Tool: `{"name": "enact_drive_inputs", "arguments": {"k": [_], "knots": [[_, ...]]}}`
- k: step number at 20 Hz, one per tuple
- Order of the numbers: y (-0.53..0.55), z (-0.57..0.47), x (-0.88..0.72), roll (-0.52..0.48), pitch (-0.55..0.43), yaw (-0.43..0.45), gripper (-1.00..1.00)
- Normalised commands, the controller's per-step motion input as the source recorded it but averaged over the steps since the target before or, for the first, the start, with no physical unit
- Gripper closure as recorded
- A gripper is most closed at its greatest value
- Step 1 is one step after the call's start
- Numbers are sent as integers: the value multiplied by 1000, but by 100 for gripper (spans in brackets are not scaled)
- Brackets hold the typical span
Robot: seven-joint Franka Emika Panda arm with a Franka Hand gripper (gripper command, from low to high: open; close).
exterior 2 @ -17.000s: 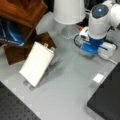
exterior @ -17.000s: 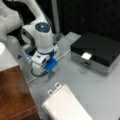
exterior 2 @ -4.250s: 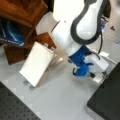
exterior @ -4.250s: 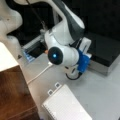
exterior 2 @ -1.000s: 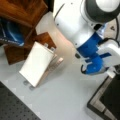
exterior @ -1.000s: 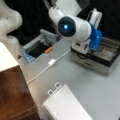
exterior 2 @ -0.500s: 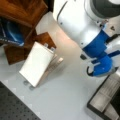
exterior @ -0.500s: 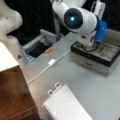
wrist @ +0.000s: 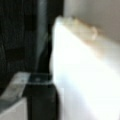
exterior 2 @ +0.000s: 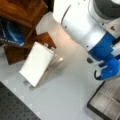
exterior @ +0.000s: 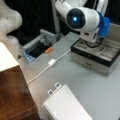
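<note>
1. Only one front view shows the gripper [exterior: 90,43], high over the compartment box [exterior: 100,53] at three o'clock; whether its fingers are spread or pressed together, I cannot tell.
2. White cable [exterior: 51,63] lies at centre.
3. Notepad [exterior: 66,106] sits at six o'clock.

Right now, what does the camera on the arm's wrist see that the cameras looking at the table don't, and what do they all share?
Only the wrist view shows a broad, bright white surface filling the frame, beside a dark upright post. Only a front view shows the white cable, small orange object and white ridged pad. The gripper hangs over the grey compartment box, largely hidden. I can match nothing across all three.
</note>
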Motion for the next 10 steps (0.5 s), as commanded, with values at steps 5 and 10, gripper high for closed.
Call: {"name": "enact_drive_inputs", "arguments": {"k": [5,10], "knots": [[102,-125,402,210,6,120,100],[103,-167,354,181,13,104,100]]}}
